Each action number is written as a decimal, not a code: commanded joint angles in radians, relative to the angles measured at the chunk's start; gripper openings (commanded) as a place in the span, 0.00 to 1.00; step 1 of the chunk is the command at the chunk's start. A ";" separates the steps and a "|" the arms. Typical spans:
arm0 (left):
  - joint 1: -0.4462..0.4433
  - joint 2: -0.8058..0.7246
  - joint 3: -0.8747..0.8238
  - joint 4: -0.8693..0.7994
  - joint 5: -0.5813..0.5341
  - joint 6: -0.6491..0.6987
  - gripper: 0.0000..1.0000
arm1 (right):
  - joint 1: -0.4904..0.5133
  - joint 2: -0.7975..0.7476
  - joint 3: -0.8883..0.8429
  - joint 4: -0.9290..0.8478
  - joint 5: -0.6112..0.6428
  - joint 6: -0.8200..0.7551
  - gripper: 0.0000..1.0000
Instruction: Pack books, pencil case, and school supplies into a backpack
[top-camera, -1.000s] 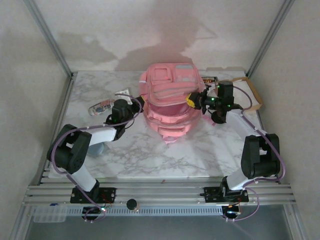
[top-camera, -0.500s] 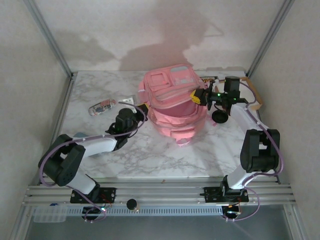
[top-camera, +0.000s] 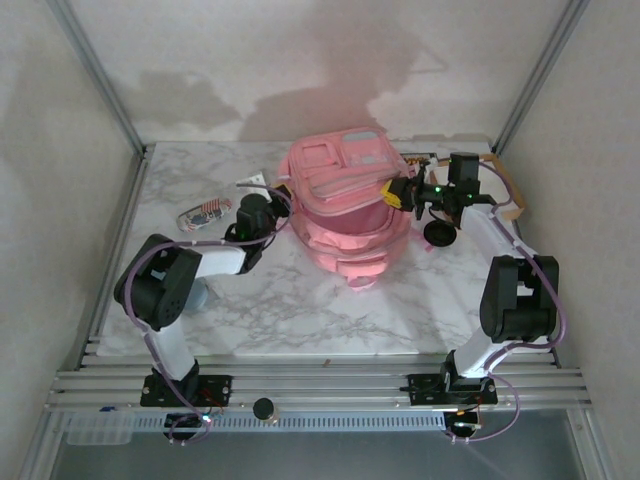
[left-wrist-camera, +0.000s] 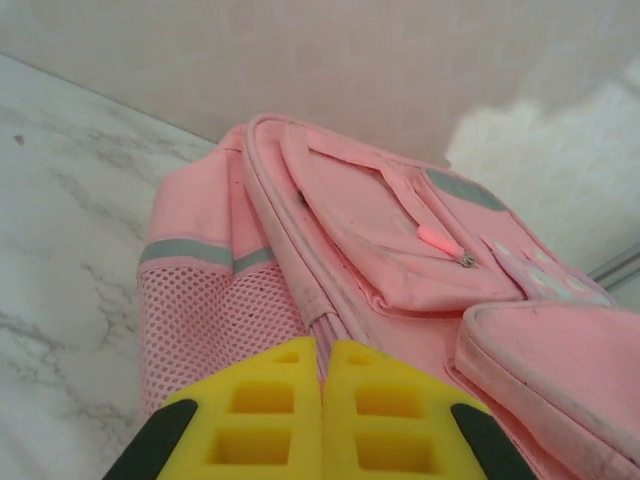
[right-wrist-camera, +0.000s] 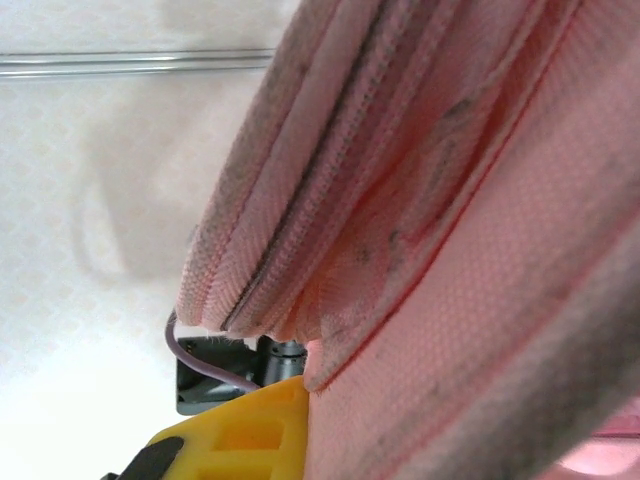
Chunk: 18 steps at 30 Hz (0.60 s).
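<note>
The pink backpack (top-camera: 348, 215) stands in the middle of the table, its main opening gaping toward the front. My left gripper (top-camera: 278, 207) is at its left side, and in the left wrist view the gripper (left-wrist-camera: 322, 385) is shut on the backpack's (left-wrist-camera: 400, 240) zip edge beside the mesh pocket (left-wrist-camera: 215, 320). My right gripper (top-camera: 392, 193) is shut on the opening's right rim. In the right wrist view one yellow finger (right-wrist-camera: 245, 435) presses against the backpack's fabric (right-wrist-camera: 480, 250). A corner of the dark book (top-camera: 419, 158) peeks out behind the backpack; the yellow books are hidden.
A patterned pencil case (top-camera: 203, 213) and a small white item (top-camera: 250, 184) lie left of the backpack. The brown tray (top-camera: 508, 195) sits at the back right by the right arm. A black round object (top-camera: 438, 233) lies under the right wrist.
The backpack has turned a little, its front end shifting right. My left gripper moved slightly back along its left side, and the left elbow swung inward.
</note>
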 joint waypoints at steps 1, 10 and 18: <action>0.083 0.028 0.060 -0.149 -0.181 0.008 0.00 | -0.017 0.006 -0.003 0.083 0.064 -0.047 0.00; 0.084 -0.287 -0.044 -0.594 -0.165 -0.102 0.59 | 0.023 -0.018 0.075 -0.148 0.284 -0.270 0.57; 0.096 -0.559 -0.052 -1.276 -0.312 -0.264 0.90 | 0.132 -0.123 0.052 -0.331 0.703 -0.468 0.84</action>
